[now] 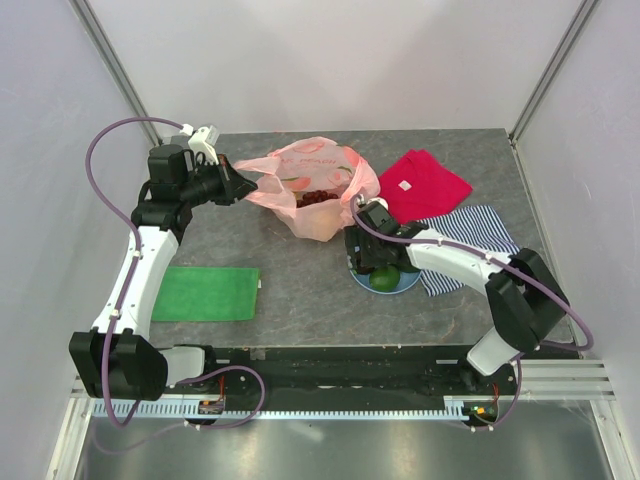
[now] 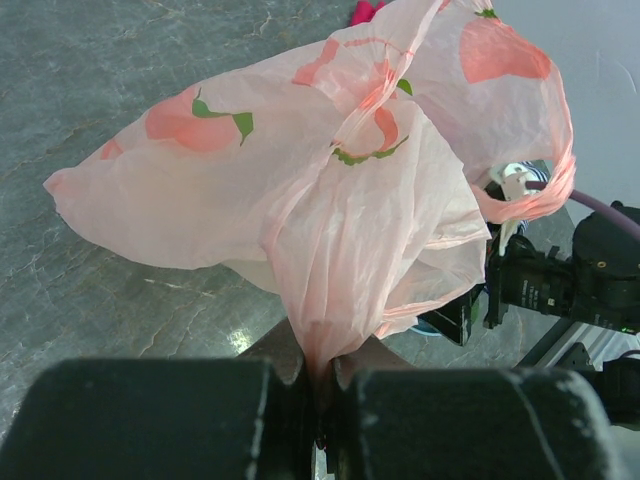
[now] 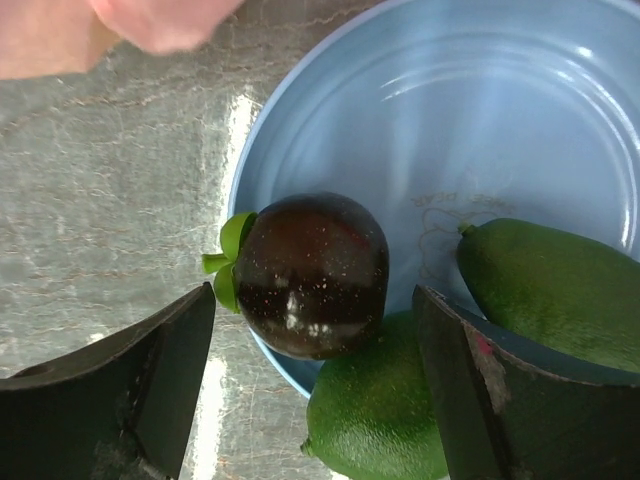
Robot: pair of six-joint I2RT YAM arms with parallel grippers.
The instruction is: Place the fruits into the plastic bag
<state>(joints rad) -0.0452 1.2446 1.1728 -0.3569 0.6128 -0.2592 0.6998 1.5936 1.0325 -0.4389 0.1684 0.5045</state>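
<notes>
The right gripper [image 3: 315, 300] hangs released over the blue plate [image 3: 480, 120]. The dark purple-brown round fruit [image 3: 312, 270] sits squarely between its fingers, with the lime [image 3: 380, 430] touching it and the avocado [image 3: 550, 290] beside it. Farther left, the left gripper [image 2: 320, 390] is clenched on the pink plastic bag [image 2: 330, 200], with the grape bunch [image 1: 318, 197] inside.

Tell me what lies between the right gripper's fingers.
The dark purple-brown round fruit, on the blue plate's rim, touched by neither finger of the open right gripper. The right wrist view shows it.
</notes>
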